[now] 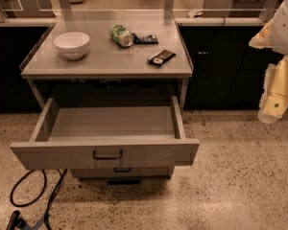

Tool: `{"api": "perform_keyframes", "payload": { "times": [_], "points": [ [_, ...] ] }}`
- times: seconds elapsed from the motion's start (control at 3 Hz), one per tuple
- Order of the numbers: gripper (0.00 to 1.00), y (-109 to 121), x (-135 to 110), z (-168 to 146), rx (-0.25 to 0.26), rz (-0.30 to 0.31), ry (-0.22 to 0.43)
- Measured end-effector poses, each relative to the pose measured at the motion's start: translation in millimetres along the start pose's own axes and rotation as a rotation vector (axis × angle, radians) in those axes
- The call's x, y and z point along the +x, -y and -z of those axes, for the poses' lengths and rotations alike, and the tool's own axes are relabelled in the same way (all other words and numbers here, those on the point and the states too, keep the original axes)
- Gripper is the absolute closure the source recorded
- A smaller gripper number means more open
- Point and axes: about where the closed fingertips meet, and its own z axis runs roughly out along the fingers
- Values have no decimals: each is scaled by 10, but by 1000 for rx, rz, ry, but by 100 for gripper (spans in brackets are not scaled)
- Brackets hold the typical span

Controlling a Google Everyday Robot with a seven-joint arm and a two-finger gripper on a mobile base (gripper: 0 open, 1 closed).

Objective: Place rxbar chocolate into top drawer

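Camera view showed the bar (161, 57) lying flat on the counter (101, 61), near its right edge. A white bowl (71, 44) sat on the left. A green can (121, 35) lay on its side, just beside a blue packet (145, 39). The top drawer (62, 155) under the counter was pulled out wide. The claw (272, 107) hung far off to the right, well apart from the bar. The claw was wide open.

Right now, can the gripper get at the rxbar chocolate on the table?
Probably yes. The rxbar chocolate lies near the right front corner of the table, apart from the can and blue packet, nothing above it. The gripper hangs right of the table, higher, with open floor between.
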Motion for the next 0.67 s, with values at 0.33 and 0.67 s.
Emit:
{"api": "perform_keyframes", "payload": {
  "times": [0.33, 0.67],
  "points": [
    [0, 184, -157, -67, 37, 10, -7],
    [0, 185, -157, -68, 37, 10, -7]
  ]
}}
